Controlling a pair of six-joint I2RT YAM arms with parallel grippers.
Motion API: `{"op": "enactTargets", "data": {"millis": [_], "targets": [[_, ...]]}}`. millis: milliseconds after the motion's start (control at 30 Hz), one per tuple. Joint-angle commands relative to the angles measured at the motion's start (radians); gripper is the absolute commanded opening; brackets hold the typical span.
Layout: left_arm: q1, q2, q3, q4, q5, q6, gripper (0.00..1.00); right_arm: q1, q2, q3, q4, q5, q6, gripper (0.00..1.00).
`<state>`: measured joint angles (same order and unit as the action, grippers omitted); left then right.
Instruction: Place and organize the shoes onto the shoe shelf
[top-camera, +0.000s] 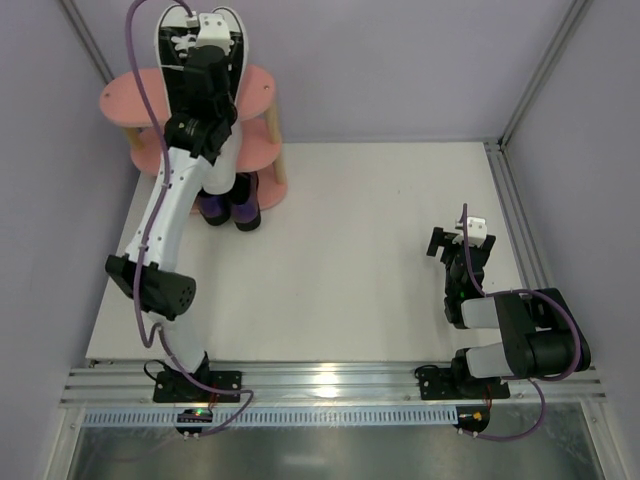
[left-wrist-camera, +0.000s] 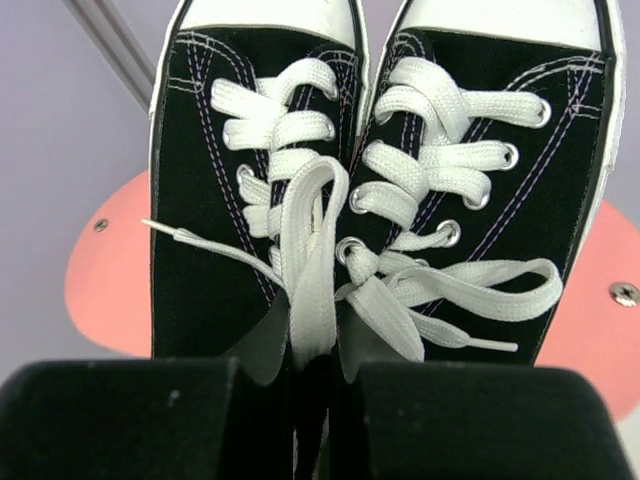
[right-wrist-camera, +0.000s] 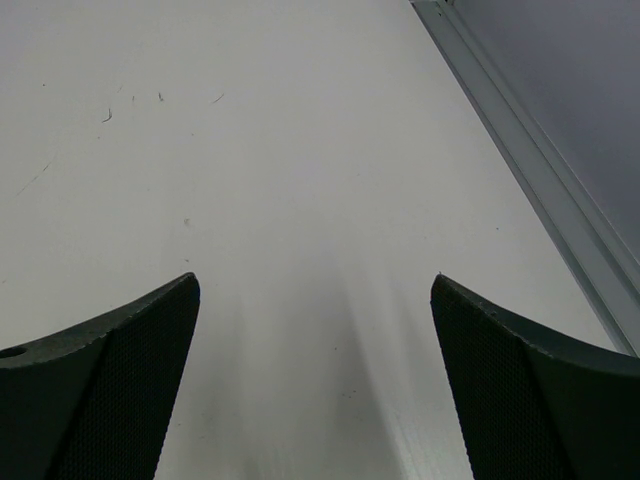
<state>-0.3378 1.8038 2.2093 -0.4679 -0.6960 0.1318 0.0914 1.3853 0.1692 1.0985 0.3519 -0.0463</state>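
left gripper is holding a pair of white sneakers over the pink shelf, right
No, the sneakers in the left gripper are black with white laces and toe caps, not white; the left wrist view shows it. They are over the pink shelf.

A white tabletop (top-camera: 350, 250) sits between lilac walls (top-camera: 400, 60), with a metal rail (top-camera: 330, 383) along its near edge.

You get even, soft brightness overhead, with glare on the metal rail (top-camera: 325, 388) at lower centre. The counter (right-wrist-camera: 300, 150) shows a faint grey shadow under the right tool (right-wrist-camera: 315, 282); the laces (left-wrist-camera: 400, 160) look sharp in close-up
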Motion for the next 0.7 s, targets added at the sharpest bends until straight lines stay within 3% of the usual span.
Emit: {"op": "enactTargets", "data": {"millis": [0,367,667], "targets": [[0.019,0.034,0.144,0.268,-0.033,0.081,0.0,-0.004,-0.012,0.013,0.075,-0.008,0.02,0.97],[0.029,0.02,0.155,0.344,-0.097,0.118,0.0,-0.002,-0.012,0.013,0.077,-0.008,0.02,0.97],[0.071,-0.017,0.098,0.319,-0.068,0.114,0.0,-0.004,-0.012,0.013,0.077,-0.01,0.02,0.97]]}}
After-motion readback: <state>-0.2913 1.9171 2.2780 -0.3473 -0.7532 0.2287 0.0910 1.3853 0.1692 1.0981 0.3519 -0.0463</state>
